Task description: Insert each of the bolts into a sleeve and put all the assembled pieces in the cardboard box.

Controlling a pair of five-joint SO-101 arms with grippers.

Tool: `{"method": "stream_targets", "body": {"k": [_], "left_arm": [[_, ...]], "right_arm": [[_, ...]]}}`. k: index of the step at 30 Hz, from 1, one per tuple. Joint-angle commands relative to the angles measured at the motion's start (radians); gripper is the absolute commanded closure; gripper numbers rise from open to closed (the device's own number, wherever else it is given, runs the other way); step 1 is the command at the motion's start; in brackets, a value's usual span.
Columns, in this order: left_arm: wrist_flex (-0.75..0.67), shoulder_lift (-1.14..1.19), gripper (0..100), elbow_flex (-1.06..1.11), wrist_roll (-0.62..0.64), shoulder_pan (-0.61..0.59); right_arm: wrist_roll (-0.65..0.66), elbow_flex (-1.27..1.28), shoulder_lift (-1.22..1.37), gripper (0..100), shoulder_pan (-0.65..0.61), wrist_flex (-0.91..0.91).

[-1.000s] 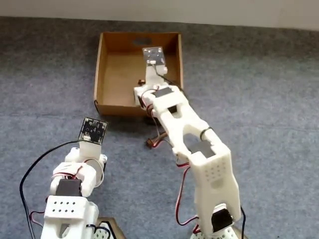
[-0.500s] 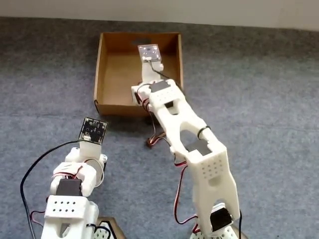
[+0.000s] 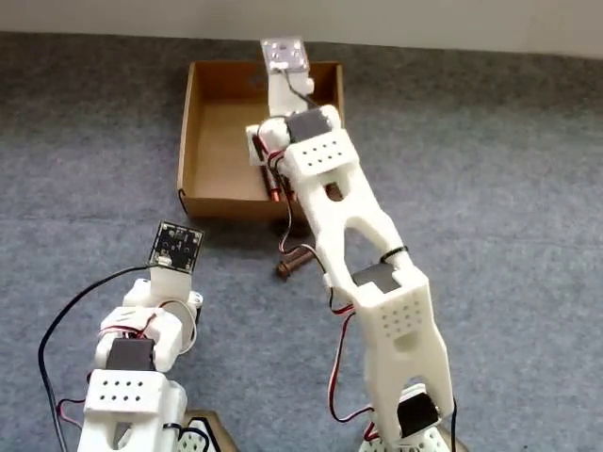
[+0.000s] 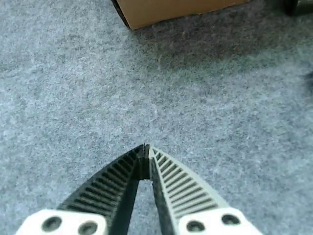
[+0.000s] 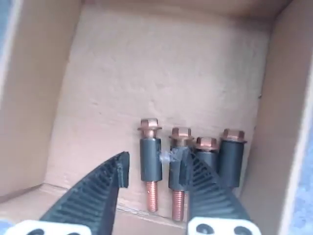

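The box [image 3: 186, 132] is sitting open-topped on the carpet [image 3: 490, 188], a grey, felt-like pile; its walls are plain brown cardboard, straight and square-cornered. Four pieces [image 5: 231, 156] are lying side by side on its floor, against the wall nearest the arms; the bolts [image 5: 149, 126] are showing copper-coloured hex heads and threaded tips, and the sleeves [image 5: 150, 159] are reading as smooth black cylinders round the shanks.

The right gripper [image 5: 155, 159] is hanging over those pieces with its ribbed black jaws standing wide apart and gripping nothing; one jaw is overlapping the two middle pieces in its own wrist view, and whether it is touching them cannot be told. The left gripper [image 4: 146, 151] is hovering over bare carpet with its jaws pressed together at the tips, one black and one pale, and nothing between them; a corner of the box [image 4: 181, 7] is sitting well ahead of it.

The high view is placing the right arm [image 3: 349, 217] stretched over the box and the left arm [image 3: 141, 348] folded back near its base; it is also showing a small copper-brown thing [image 3: 294, 264] lying on the carpet just outside the box, too small to identify.
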Motion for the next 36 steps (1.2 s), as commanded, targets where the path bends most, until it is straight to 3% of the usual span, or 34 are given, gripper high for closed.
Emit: {"method": "stream_targets", "body": {"k": [1, 5, 12, 20, 25, 31, 36], "left_arm": [[-0.017, -0.013, 98, -0.004, 0.005, 0.012], [-0.017, -0.013, 98, -0.004, 0.005, 0.012], [-0.018, -0.013, 98, -0.002, 0.005, 0.012], [-0.020, -0.013, 98, -0.002, 0.005, 0.012], [-0.020, -0.013, 98, -0.002, 0.005, 0.012], [-0.021, -0.013, 98, -0.002, 0.005, 0.012], [-0.021, -0.013, 98, -0.002, 0.005, 0.012]], "right_arm": [[0.012, -0.225, -0.008, 83.7, 0.041, 0.128], [0.012, -0.440, -0.001, 83.7, 0.073, 0.280], [0.038, -0.751, -0.001, 92.5, 0.087, 0.507], [0.072, -0.657, -0.025, 92.5, 0.081, 0.509], [0.068, -0.415, -0.177, 92.5, 0.076, 0.510], [0.052, 0.110, -0.470, 92.4, 0.007, 0.486], [0.086, 0.509, -0.705, 89.8, -0.038, 0.358]]}}
